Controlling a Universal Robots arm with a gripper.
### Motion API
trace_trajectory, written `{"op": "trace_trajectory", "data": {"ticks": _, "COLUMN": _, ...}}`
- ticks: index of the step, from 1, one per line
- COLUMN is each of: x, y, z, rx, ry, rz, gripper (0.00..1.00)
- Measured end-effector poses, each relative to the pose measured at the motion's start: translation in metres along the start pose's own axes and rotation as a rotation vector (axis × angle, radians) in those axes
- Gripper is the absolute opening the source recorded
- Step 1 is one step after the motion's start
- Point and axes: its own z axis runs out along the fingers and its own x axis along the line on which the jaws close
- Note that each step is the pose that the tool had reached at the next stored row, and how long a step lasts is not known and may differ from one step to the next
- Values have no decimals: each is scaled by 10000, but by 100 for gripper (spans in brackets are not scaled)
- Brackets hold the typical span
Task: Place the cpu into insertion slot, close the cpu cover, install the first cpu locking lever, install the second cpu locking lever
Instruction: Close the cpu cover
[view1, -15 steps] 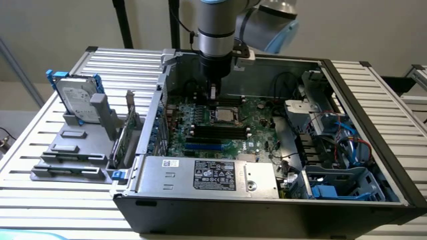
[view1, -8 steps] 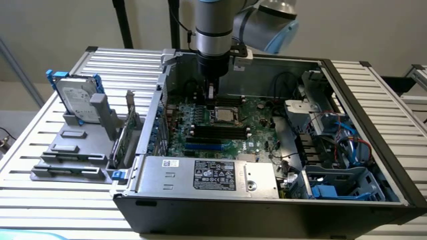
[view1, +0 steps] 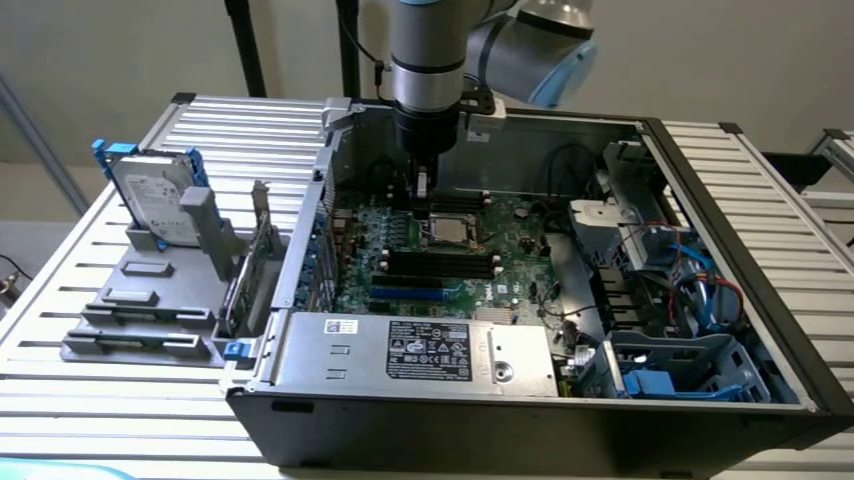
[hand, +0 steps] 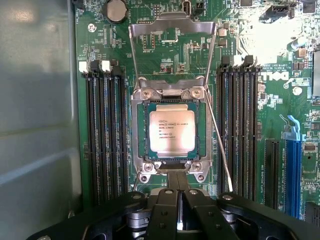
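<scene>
Two views, one moment.

**Exterior view.** The cpu (view1: 449, 232) lies near the middle of the green circuit board (view1: 514, 245) on the floor of the open computer case (view1: 400, 440). The gripper (view1: 423, 205) hangs just beside the cpu, on the side towards the board's left edge, with its tips low over the board. Contact cannot be told from this view.

**Wrist view.** The cpu (hand: 172, 131) sits flat in the insertion slot (hand: 202, 135), metal face up and square to the frame. It is judged light, rigid and fragile, to be taken by its edges only.

The cpu cover (hand: 165, 21) stands swung up off the slot, hinged at the slot edge away from the gripper. It looks to be a thin, stiff, light metal frame. Its free crossbar is the likely place to press or take hold, and a slip there could strike the chip. A thin wire locking lever (hand: 218, 145) slants along one side of the slot and appears free of its catch.

The gripper (hand: 178, 197) has its fingers brought together with nothing seen between them. Its tips are just beside the slot's near edge, apart from the chip.
</scene>
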Motion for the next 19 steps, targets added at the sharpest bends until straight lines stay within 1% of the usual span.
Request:
{"op": "trace_trajectory", "data": {"ticks": 4, "x": 0, "y": 1, "z": 0, "rx": 0, "ry": 0, "rz": 1, "gripper": 11}}
{"op": "trace_trajectory", "data": {"ticks": 6, "x": 1, "y": 32, "z": -1, "rx": 13, "ry": 1, "rz": 1, "gripper": 11}}
{"op": "trace_trajectory", "data": {"ticks": 8, "x": 0, "y": 88, "z": -21, "rx": 71, "ry": -5, "rz": -1, "gripper": 11}}
{"op": "trace_trajectory", "data": {"ticks": 10, "x": -6, "y": 138, "z": -59, "rx": 143, "ry": -7, "rz": 1, "gripper": 11}}
{"op": "trace_trajectory", "data": {"ticks": 14, "x": -27, "y": 235, "z": -182, "rx": 336, "ry": -17, "rz": 1, "gripper": 11}}
{"op": "trace_trajectory", "data": {"ticks": 16, "x": -37, "y": 300, "z": -236, "rx": 429, "ry": -22, "rz": 1, "gripper": 11}}
{"op": "trace_trajectory", "data": {"ticks": 19, "x": -51, "y": 423, "z": -299, "rx": 520, "ry": -26, "rz": 1, "gripper": 11}}
